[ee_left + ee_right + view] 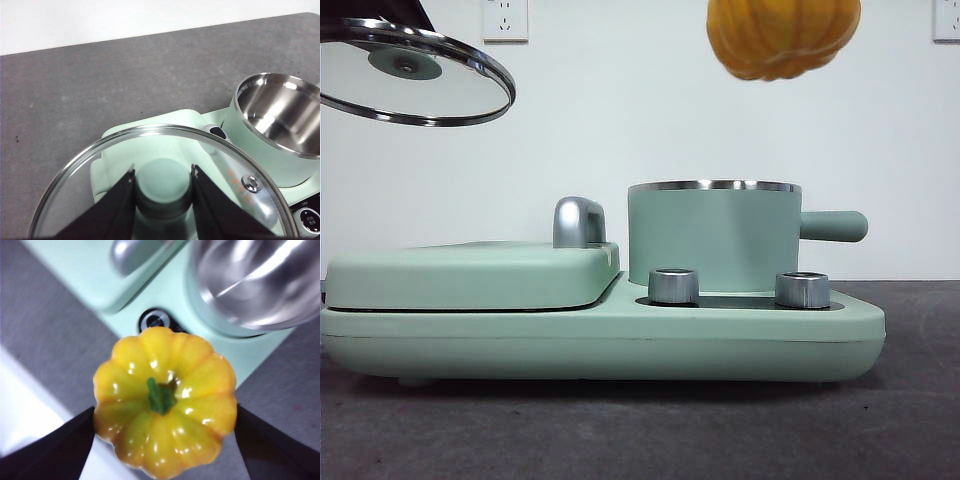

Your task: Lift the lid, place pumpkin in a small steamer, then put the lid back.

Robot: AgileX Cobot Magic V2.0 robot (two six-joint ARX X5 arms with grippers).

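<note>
My left gripper is shut on the mint-green knob of the glass lid and holds it tilted high at the upper left of the front view, above the flat griddle side. My right gripper is shut on the yellow-orange pumpkin, its green stem toward the camera. In the front view the pumpkin hangs high above the small steamer, slightly to its right. The steamer stands open, its steel inside empty, side handle pointing right.
The steamer stands on a mint-green cooker base with two steel knobs at its front. A flat griddle cover with a chrome handle lies on the left. The base rests on a dark grey table.
</note>
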